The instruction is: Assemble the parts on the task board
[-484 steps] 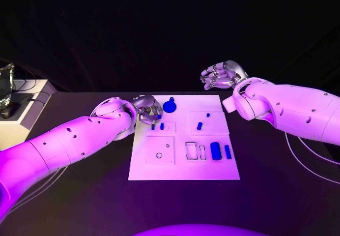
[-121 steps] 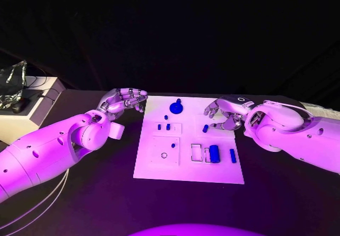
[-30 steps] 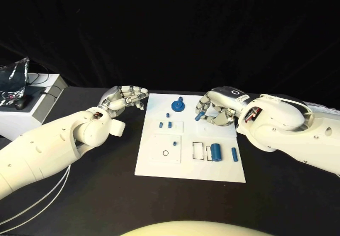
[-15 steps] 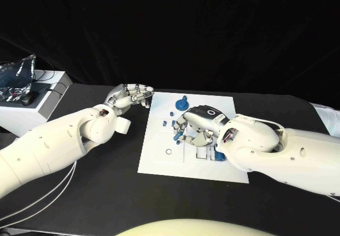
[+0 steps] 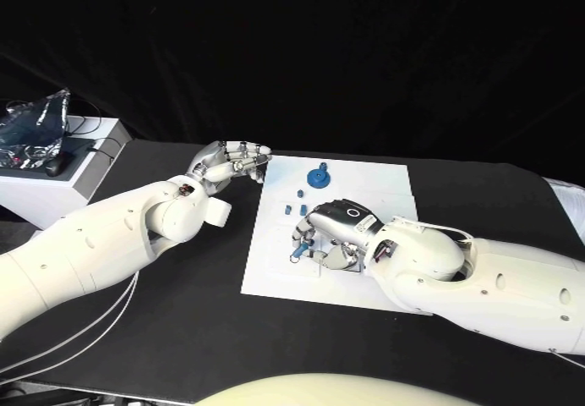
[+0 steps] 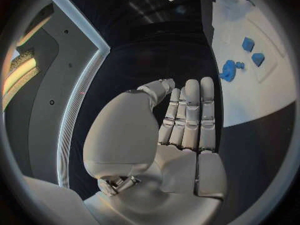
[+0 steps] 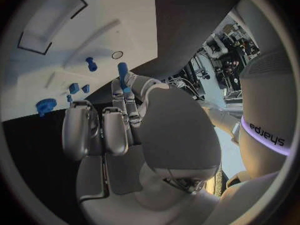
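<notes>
- Fingers of the left hand (image 5: pixel 232 161) lie straight and close together with nothing between them; it hovers just off the task board's (image 5: pixel 378 182) left edge, likely parked clear of the work.
- Blue gear-like part (image 5: pixel 318 177) and three small blue pieces (image 5: pixel 294 208) sit on the board, apart from both hands.
- Fingertips of the right hand (image 5: pixel 327 239) pinch a blue peg (image 7: pixel 122 73), which juts beyond them over the board's middle, probably poised above the small round hole (image 7: pixel 117 54) for insertion.
</notes>
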Controlling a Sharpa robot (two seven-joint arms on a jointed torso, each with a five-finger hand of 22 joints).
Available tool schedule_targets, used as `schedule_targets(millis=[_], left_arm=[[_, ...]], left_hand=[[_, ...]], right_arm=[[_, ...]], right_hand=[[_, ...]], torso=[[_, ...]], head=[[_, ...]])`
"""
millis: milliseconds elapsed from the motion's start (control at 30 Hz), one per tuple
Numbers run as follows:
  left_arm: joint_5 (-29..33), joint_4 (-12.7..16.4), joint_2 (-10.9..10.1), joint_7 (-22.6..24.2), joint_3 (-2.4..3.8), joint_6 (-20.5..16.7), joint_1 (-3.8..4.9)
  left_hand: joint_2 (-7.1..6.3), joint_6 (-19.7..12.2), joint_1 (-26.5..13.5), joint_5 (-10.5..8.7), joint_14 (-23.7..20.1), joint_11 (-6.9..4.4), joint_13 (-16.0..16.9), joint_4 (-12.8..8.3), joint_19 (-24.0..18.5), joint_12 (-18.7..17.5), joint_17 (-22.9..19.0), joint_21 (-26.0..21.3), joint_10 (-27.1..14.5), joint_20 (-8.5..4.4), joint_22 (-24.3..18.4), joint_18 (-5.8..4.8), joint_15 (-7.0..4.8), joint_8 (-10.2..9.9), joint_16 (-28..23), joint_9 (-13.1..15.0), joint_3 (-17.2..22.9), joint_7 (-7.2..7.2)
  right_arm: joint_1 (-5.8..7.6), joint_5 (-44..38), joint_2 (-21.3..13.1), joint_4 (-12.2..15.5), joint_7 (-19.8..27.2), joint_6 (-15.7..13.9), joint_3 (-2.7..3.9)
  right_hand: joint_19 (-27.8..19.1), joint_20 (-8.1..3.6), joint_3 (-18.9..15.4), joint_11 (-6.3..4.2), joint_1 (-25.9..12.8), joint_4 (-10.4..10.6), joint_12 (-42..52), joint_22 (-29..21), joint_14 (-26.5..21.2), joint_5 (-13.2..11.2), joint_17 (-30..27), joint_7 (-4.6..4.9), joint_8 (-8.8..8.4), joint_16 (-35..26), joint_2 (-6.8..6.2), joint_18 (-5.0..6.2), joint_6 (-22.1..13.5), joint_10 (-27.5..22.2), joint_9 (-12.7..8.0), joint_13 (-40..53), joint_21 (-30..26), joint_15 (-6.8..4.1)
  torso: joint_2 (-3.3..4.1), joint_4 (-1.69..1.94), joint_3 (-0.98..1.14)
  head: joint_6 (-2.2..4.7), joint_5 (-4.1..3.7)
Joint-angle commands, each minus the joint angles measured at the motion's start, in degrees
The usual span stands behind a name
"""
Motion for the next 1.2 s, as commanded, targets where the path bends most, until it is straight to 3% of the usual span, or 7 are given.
schedule_targets(millis=[33, 200, 333, 567, 1200], left_arm=[[0.3, 0.0, 0.2, 0.4, 0.04, 0.7, 0.01], [0.3, 0.0, 0.2, 0.4, 0.04, 0.7, 0.01], [0.3, 0.0, 0.2, 0.3, 0.04, 0.7, 0.01], [0.3, 0.0, 0.1, 0.3, 0.04, 0.8, 0.01], [0.3, 0.2, -0.1, 0.3, 0.05, 0.8, 0.01]], left_hand=[[0.29, -0.2, 0.1, 0.10, 0.0, 0.05, -0.1, -0.1, 0.2, -0.2, -0.1, 0.4, -0.1, -0.02, 0.1, 0.31, 0.22, 0.4, -0.2, -0.1, -0.2, -0.11], [0.29, -0.2, 0.1, 0.10, 0.0, 0.05, -0.1, -0.1, 0.2, -0.2, -0.1, 0.4, -0.1, -0.02, 0.1, 0.31, 0.22, 0.4, -0.2, -0.1, -0.2, -0.11], [0.29, -0.2, 0.1, 0.10, 0.0, 0.05, -0.1, -0.1, 0.2, -0.2, -0.1, 0.4, -0.1, -0.02, 0.1, 0.31, 0.22, 0.4, -0.2, -0.1, -0.2, -0.11], [0.29, -0.2, 0.1, 0.10, 0.0, 0.05, -0.1, -0.1, 0.2, -0.2, -0.1, 0.4, -0.1, -0.02, 0.1, 0.31, 0.22, 0.4, -0.2, -0.1, -0.2, -0.11], [0.29, -0.2, 0.1, 0.10, 0.0, 0.05, -0.1, -0.1, 0.2, -0.2, -0.1, 0.4, -0.1, -0.02, 0.1, 0.31, 0.22, 0.4, -0.2, -0.1, -0.2, -0.11]], right_arm=[[-0.53, -1.4, 0.6, -0.1, 0.3, -0.2, 0.00], [-0.97, -1.9, 1.1, -0.8, 0.2, 0.2, -0.01], [-1.20, -2.5, 1.3, -1.6, 0.0, 0.3, -0.03], [-1.50, -4.2, 1.7, -2.1, -0.6, 0.4, -0.04], [-2.03, -5.9, 2.8, -4.2, -1.7, 2.0, -0.07]], right_hand=[[0.7, -0.39, 0.5, -2.14, 1.1, 0.0, 0.1, 4.5, 1.2, 0.3, 0.0, 0.21, 0.16, 0.0, 1.64, -0.48, 0.3, 2.3, 0.1, 2.1, -0.1, -0.32], [0.7, -0.39, 0.5, -2.13, 1.1, -0.1, 0.1, 4.4, 1.2, 0.3, -0.1, 0.22, 0.16, 0.0, 1.64, -0.46, 0.3, 2.3, 0.1, 2.1, -0.2, -0.31], [0.7, -0.39, 0.5, -2.13, 1.1, -0.1, 0.1, 4.4, 1.2, 0.3, -0.1, 0.22, 0.16, 0.0, 1.64, -0.46, 0.3, 2.3, 0.1, 2.1, -0.2, -0.31], [0.7, -0.39, 0.6, -2.12, 1.1, -0.1, 0.1, 4.4, 1.2, 0.3, -0.1, 0.24, 0.17, 0.0, 1.62, -0.45, 0.3, 2.3, 0.2, 2.1, -0.2, -0.31], [0.7, -0.39, 0.6, -2.12, 1.1, -0.1, 0.1, 4.4, 1.2, 0.3, -0.1, 0.24, 0.17, 0.0, 1.62, -0.45, 0.3, 2.3, 0.2, 2.1, -0.2, -0.31]], torso=[[0.05, 0.04, 0.00], [0.04, 0.11, -0.02], [0.02, -0.03, -0.13], [0.01, 0.09, -0.05], [0.01, 0.08, -0.10]], head=[[-0.24, 0.31], [-0.37, 0.35], [-0.54, 0.45], [-0.54, 0.19], [-1.00, 0.46]])
